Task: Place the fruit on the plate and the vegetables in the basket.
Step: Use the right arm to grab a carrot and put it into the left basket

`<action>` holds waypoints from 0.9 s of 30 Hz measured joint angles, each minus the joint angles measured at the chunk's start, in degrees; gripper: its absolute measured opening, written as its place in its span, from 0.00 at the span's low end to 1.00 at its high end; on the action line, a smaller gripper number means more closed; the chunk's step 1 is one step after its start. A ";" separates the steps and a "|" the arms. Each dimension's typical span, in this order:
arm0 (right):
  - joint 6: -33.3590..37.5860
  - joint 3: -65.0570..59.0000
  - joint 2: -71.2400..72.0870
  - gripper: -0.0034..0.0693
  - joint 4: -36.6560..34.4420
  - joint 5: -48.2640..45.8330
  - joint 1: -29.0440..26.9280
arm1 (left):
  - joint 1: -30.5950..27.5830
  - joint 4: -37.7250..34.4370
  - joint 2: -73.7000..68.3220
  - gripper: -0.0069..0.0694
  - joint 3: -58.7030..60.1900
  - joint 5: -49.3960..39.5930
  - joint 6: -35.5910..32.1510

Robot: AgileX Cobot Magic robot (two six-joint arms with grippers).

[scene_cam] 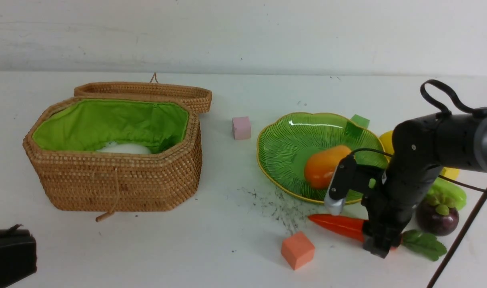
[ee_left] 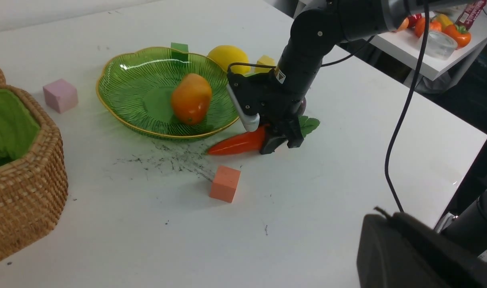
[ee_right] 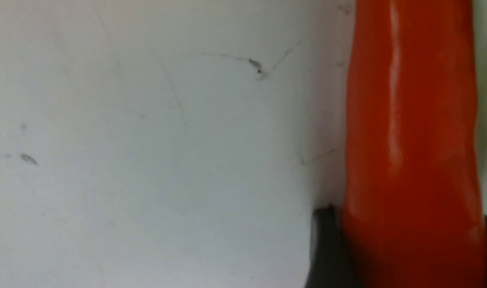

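My right tool (scene_cam: 381, 242) is down on the worktop (scene_cam: 187, 248), clamped round the carrot (scene_cam: 337, 225) near its leafy end. Left tool (ee_left: 403, 248) is fully closed and empty.

Pink cube (scene_cam: 241, 128), orange cube (scene_cam: 297, 250) (nearest the front), green cube (scene_cam: 359, 121), scuffed white table (scene_cam: 187, 248)

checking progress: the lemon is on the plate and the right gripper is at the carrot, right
No: the mango is on the plate; the lemon lies off it, beside its rim, as the left wrist view shows. The right gripper is at the carrot.
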State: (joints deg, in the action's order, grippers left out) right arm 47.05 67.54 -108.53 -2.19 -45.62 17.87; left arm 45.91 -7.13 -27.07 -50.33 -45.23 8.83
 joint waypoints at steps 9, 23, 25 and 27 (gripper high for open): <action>-9.06 -1.07 8.07 0.57 -1.78 -17.58 3.75 | 0.00 1.02 0.00 0.07 0.05 0.00 0.00; -21.74 30.41 12.69 0.57 -6.56 -0.30 23.18 | 0.00 28.78 0.00 0.07 0.05 -1.70 23.76; -20.02 36.63 7.11 0.57 -8.33 3.68 24.95 | 0.00 31.55 0.00 0.07 0.05 -2.75 26.23; -19.42 42.96 1.08 0.57 -9.63 7.98 26.10 | 0.00 33.30 0.00 0.07 0.05 -3.45 27.79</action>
State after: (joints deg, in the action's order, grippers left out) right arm 27.62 110.50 -107.44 -11.82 -37.65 43.96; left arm 45.91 26.17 -27.07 -50.28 -48.68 36.61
